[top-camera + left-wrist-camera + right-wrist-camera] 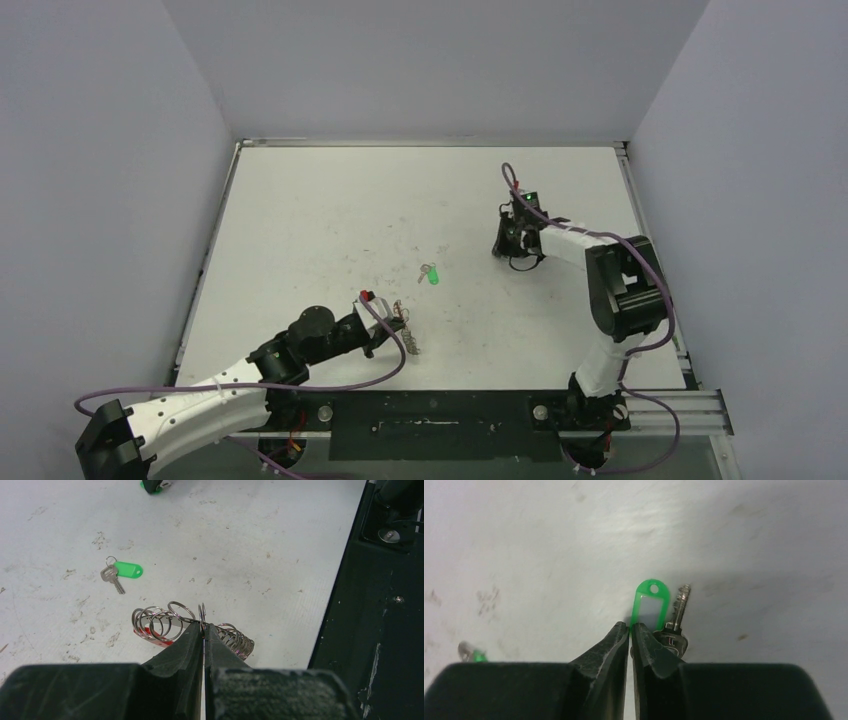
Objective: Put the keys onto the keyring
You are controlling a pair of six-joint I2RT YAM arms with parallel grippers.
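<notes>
The left gripper point(203, 627) is clamping its jaws fully on one loop of the bracelet-sized keyring of silvery wire rings with a red segment point(159, 622), at the near left of the white worktop point(300, 210), probably to steady it for threading. The small silver key on a bright green plastic tag point(120, 573) is lying mid-worktop. The right gripper point(629, 626) is showing its jaws closed almost to touching, with a second green tag and silver key point(651, 602) just beside them; I cannot tell if anything is pinched. That tag's label window is showing blank, and the key's stamp is too small to read

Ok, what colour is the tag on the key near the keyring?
Bright green tag, clearest in the left wrist view.
</notes>
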